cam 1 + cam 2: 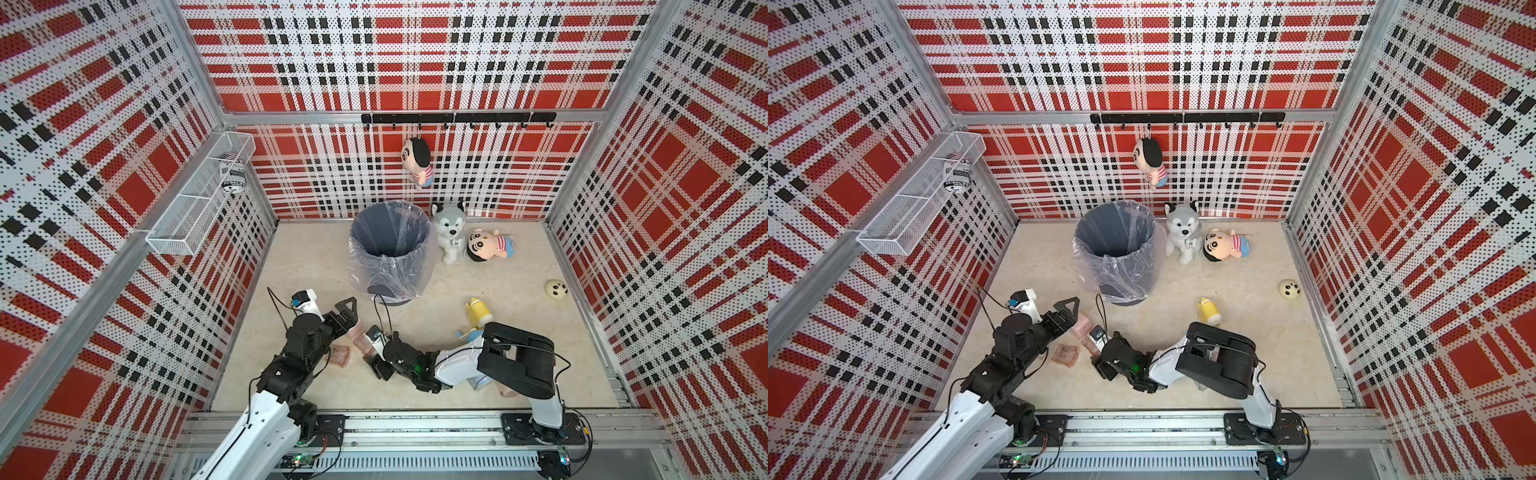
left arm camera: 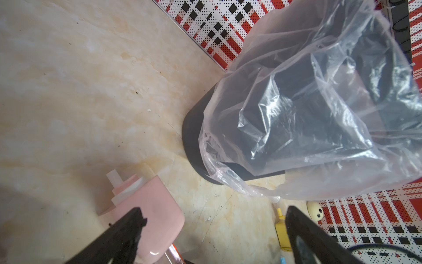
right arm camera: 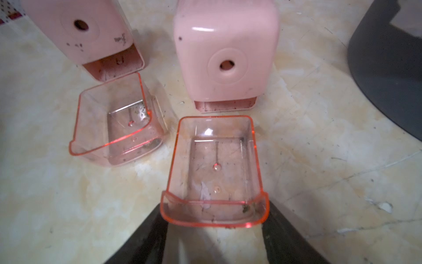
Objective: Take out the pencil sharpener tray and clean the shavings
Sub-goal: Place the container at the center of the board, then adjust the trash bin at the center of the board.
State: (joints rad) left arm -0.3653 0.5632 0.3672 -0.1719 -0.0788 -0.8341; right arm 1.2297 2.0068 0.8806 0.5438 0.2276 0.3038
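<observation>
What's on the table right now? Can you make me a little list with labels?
machines: two pink sharpeners, slots empty
pulled out: two clear trays, both out, only specks inside
rubbish: lined gray bin, upright
left jaws: wide open, empty
right jaws: astride one tray's end, grip unclear

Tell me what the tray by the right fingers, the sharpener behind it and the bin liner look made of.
Tray: likely hard plastic, clear pink, glossy; the tabletop shows through. Sharpener: opaque pink plastic, seemingly; smooth, with bright highlights. Bin liner: thin clear plastic film, crinkled and shiny.
</observation>
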